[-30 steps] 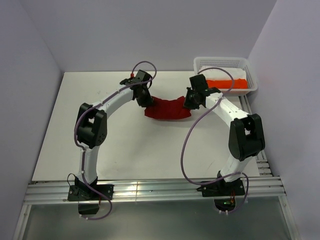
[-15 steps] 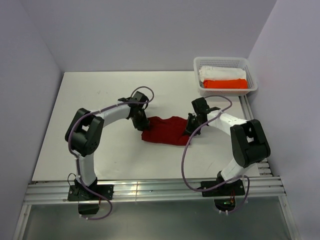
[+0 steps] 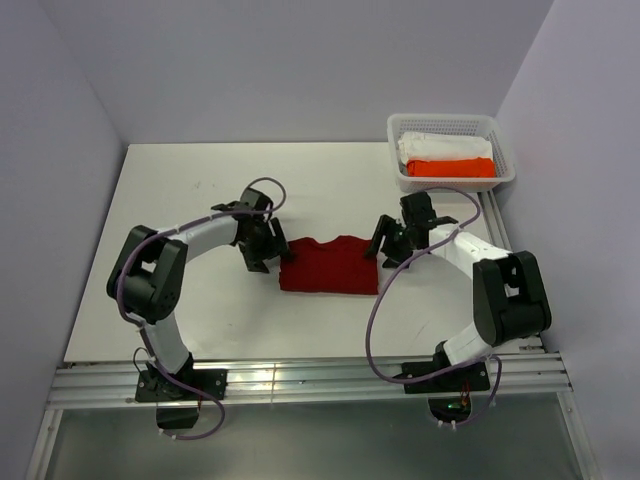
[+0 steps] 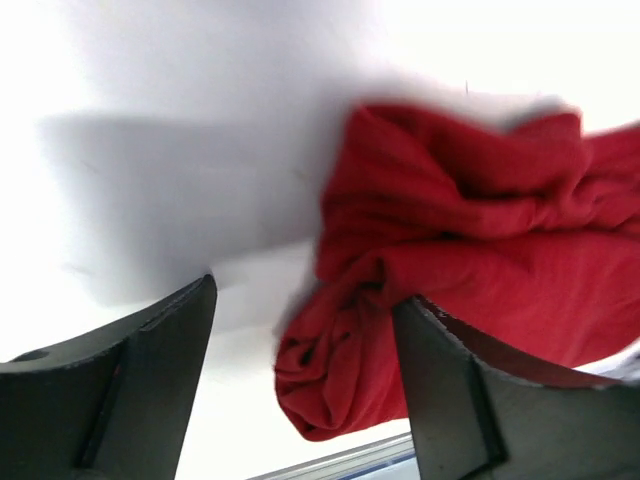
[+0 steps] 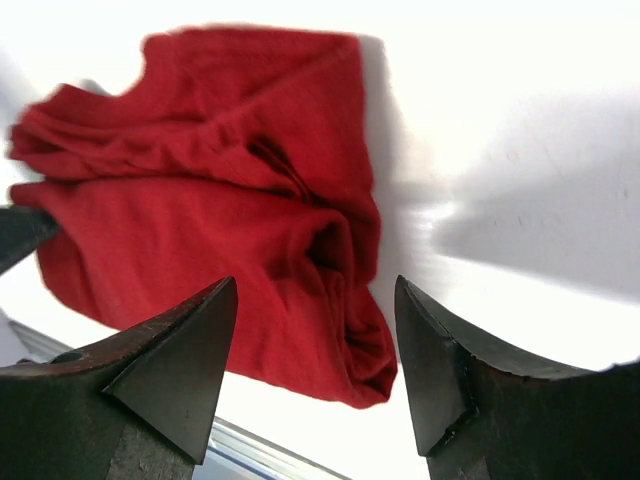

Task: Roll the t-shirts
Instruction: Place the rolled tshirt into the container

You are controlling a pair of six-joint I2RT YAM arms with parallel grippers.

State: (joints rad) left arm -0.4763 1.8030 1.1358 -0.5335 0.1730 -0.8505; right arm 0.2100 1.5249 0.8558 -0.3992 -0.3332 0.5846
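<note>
The dark red t-shirt (image 3: 328,266) lies on the white table (image 3: 200,310) as a folded band, its ends loosely rolled. My left gripper (image 3: 268,256) stands open at its left end. In the left wrist view the rolled end (image 4: 340,380) sits between the spread fingers (image 4: 150,370) without being clamped. My right gripper (image 3: 386,246) is open at the right end, where the cloth's bunched edge (image 5: 340,290) lies between its fingers (image 5: 445,370). A white t-shirt (image 3: 440,146) and an orange t-shirt (image 3: 455,168) rest in the basket.
The white mesh basket (image 3: 400,183) stands at the back right corner of the table. Aluminium rails (image 3: 300,380) run along the near edge beside the arm bases. Grey walls close in the left, back and right sides.
Both arms came toward the near side and down with the red t-shirt, which hung between them a second ago. Both jaws have opened and the shirt now lies on the table.
</note>
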